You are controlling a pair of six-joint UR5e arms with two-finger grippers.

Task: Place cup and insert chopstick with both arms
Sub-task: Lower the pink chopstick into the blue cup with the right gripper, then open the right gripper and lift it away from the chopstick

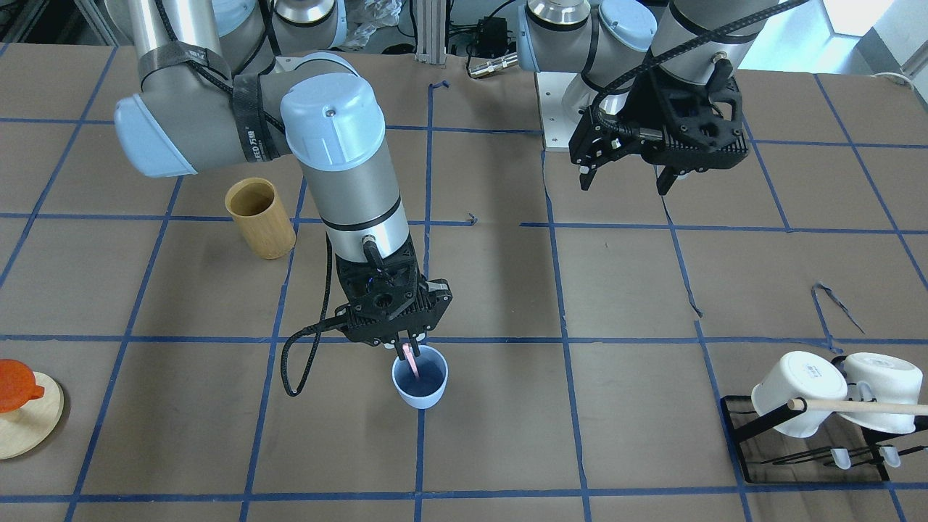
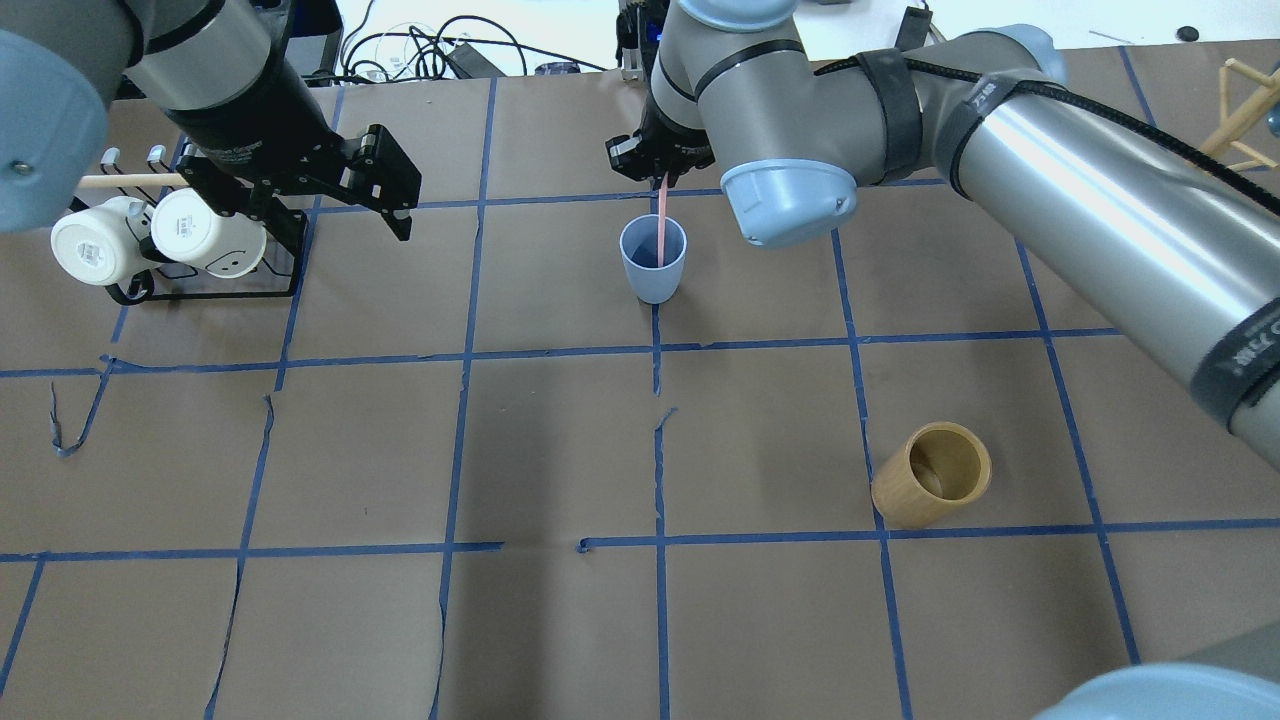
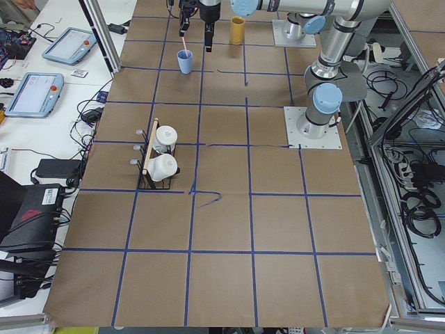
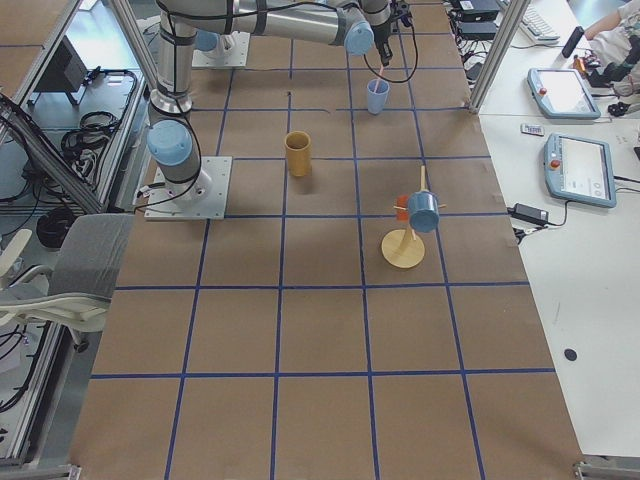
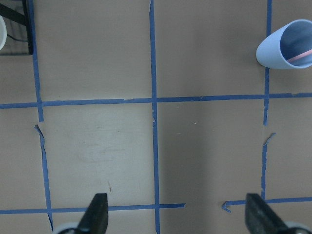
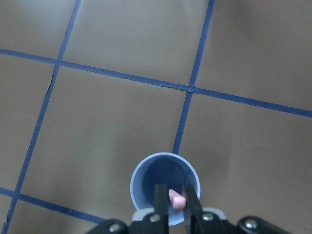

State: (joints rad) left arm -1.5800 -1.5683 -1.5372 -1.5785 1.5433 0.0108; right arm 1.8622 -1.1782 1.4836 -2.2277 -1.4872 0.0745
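Observation:
The light-blue cup (image 1: pixel 420 376) (image 2: pixel 653 257) (image 6: pixel 165 187) (image 5: pixel 286 45) stands upright on the brown table. My right gripper (image 1: pixel 406 346) (image 2: pixel 663 176) (image 6: pixel 175 204) hangs just above its rim, shut on the top of the pale-pink chopstick (image 1: pixel 412 359) (image 2: pixel 661 222) (image 6: pixel 177 200), whose lower end reaches down inside the cup. My left gripper (image 1: pixel 627 179) (image 2: pixel 390 205) (image 5: pixel 178 214) hovers off to the side above bare table, open, with nothing between its fingers.
A tan bamboo cylinder (image 1: pixel 260 217) (image 2: pixel 933 487) stands on my right side. A black rack (image 1: pixel 805 438) with two white mugs (image 2: pixel 150 235) and a wooden rod (image 1: pixel 863 407) sits on my left. A round wooden stand (image 1: pixel 25 409) holds an orange cup.

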